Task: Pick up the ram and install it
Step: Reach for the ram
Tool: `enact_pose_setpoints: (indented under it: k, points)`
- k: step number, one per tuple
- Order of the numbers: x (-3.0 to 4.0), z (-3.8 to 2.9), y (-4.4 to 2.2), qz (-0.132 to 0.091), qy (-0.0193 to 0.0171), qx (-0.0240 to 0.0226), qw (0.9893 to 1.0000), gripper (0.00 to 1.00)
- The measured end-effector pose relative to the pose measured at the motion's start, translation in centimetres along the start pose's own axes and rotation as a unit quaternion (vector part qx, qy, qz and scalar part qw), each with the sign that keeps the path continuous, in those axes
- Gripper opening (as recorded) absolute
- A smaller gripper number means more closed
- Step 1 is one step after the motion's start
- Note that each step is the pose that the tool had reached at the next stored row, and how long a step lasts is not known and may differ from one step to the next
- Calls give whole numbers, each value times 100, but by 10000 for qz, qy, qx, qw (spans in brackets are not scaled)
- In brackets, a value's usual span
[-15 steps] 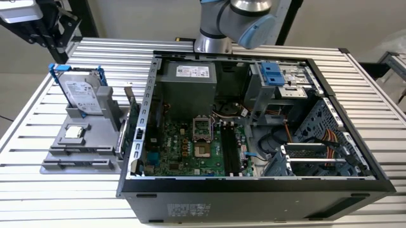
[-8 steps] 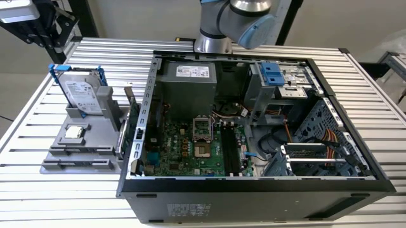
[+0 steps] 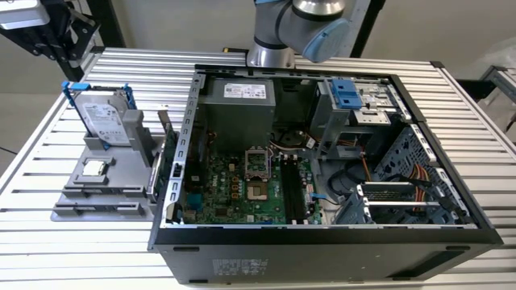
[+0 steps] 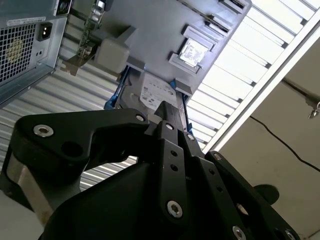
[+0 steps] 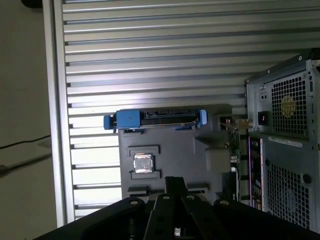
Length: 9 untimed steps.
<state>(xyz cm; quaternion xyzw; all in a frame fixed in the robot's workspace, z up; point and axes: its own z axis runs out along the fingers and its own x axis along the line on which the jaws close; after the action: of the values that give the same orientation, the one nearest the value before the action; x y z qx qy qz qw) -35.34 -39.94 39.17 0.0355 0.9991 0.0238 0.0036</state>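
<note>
In the exterior view, the ram (image 3: 161, 145) sits in the low slots at the front of the grey holder (image 3: 81, 211) on the bench (image 3: 48, 254), just beside the open computer case (image 3: 322, 240).

In the second wrist view, the gripper (image 4: 167, 107) hangs above the holder. Its fingers (image 4: 172, 130) seem pressed together on nothing.

In the first wrist view, the ram (image 5: 233, 150) sits in the holder's low slots, apart from the gripper (image 5: 175, 181). I judge this the approach, with the 1 stick not yet picked up. A grasp calls for parted fingers squared across its thin edge.

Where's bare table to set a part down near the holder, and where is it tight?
In the exterior view, the slatted table is bare in front of the grey holder, on the exterior view's left of the computer case, and behind the hard drive toward the far edge. Crowded: the narrow strip between holder and case, where an expansion card stands upright.
</note>
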Motion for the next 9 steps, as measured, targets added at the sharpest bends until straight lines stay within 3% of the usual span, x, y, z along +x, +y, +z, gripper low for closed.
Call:
enact_pose_setpoints:
  k: [9]
  points:
    - [-10, -6, -130, 1, 6, 0, 10000, 0]
